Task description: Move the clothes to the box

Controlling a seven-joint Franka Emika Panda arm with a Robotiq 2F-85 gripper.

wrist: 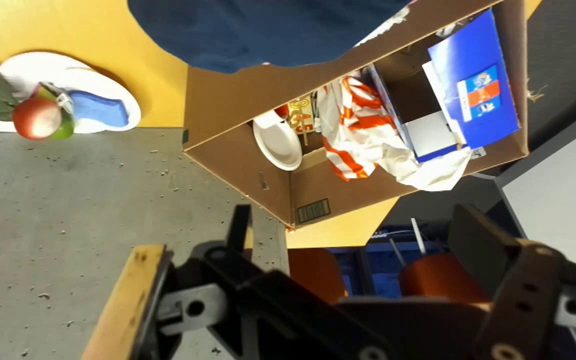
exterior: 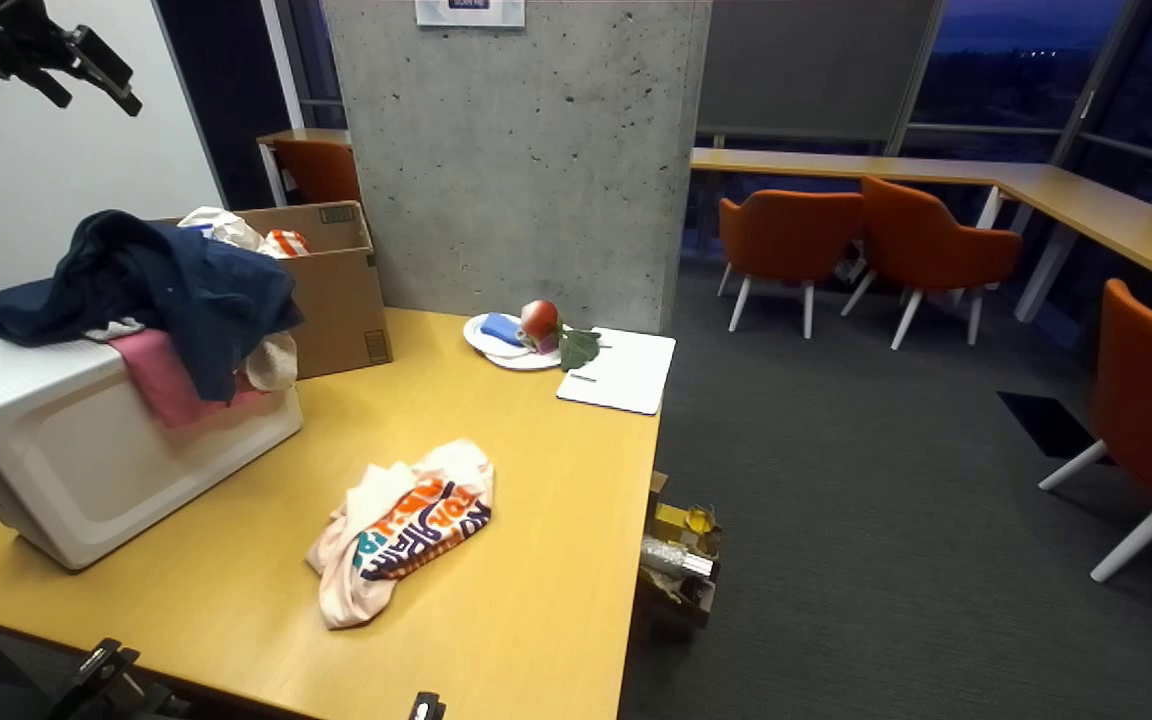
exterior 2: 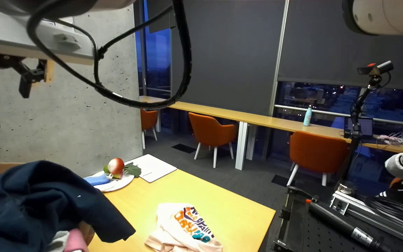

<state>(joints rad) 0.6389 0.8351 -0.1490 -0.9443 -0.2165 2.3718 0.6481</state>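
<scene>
Black two-fingered tool, spread wide, holding nothing, higher than the yellow wooden surface. Inside the near edge in an exterior view, over a white plastic bin: navy fabric garment, probably soft, bulky; pinch its top fold. Toward the far edge, open brown cardboard box. Between near and right edges, pale pink lettered garment, likely light, limp; grip a raised crease.

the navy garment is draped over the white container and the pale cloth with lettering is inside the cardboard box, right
No: the pale cloth with lettering lies on the table, not inside the cardboard box, as both exterior views show. The navy garment is indeed draped over the white container.
</scene>
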